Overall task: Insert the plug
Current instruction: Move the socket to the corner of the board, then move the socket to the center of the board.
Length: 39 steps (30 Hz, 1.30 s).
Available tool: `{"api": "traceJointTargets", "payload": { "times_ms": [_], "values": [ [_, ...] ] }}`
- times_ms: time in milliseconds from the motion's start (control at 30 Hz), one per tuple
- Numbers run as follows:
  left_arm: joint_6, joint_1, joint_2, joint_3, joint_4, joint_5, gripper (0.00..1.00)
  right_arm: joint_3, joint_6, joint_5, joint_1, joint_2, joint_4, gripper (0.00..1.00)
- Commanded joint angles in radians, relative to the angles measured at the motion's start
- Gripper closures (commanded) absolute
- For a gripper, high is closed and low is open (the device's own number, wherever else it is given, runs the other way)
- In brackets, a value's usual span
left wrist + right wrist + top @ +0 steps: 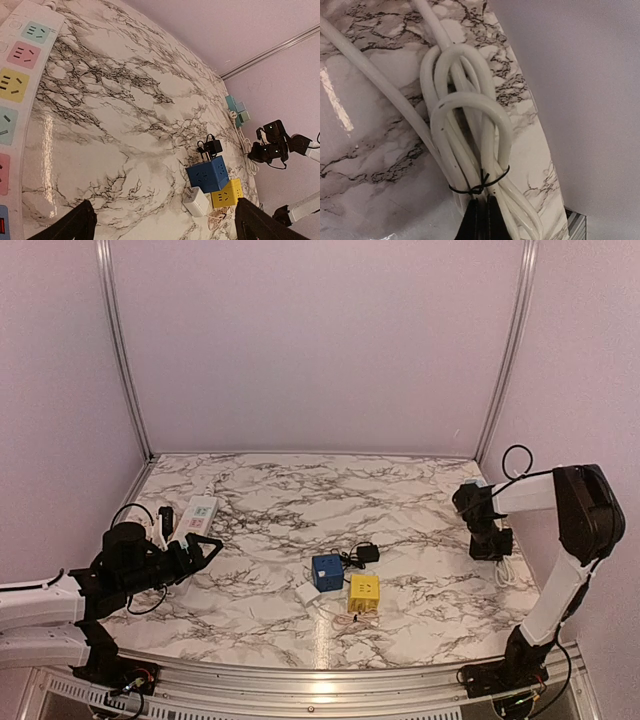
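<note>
Clustering mid-table: blue cube (326,571) | yellow cube (363,590) | white adapter (307,593) | black plug (368,553)

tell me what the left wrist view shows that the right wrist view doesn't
Only the left wrist view: the white power strip with coloured sockets, the blue cube socket, the yellow cube socket, the white adapter, the black plug, and the open left hand.
Only the right wrist view: the black tie binding the white cable coil.
Both: the marble table, the pale wall, and the right hand, shut in its own view and far off in the other.
</note>
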Motion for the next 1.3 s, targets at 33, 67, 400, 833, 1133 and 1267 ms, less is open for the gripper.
{"api": "traceJointTargets", "payload": {
  "times_ms": [33,67,400,833,1133,1267],
  "values": [
    [0.017,-0.002,0.016,0.026,0.021,0.001,0.01,0.016,0.007,0.099,-0.035,0.004,-0.085,0.98],
    [0.016,-0.002,0.017,0.024,0.022,0.001,0.01,0.015,-0.002,0.096,-0.034,0.0,-0.08,0.93],
    [0.009,-0.002,0.013,0.02,0.025,0.002,0.01,0.042,-0.092,0.058,0.092,-0.093,-0.047,0.64],
    [0.128,0.002,-0.028,0.227,-0.265,-0.157,0.01,0.089,-0.324,-0.446,0.229,-0.61,0.243,0.01],
    [0.267,0.074,0.061,0.444,-0.528,-0.286,0.01,-0.003,-0.314,-0.781,0.151,-0.688,0.354,0.02],
    [0.301,0.135,0.174,0.51,-0.588,-0.275,0.01,-0.028,-0.318,-0.811,0.157,-0.69,0.368,0.02]
  ]
}}
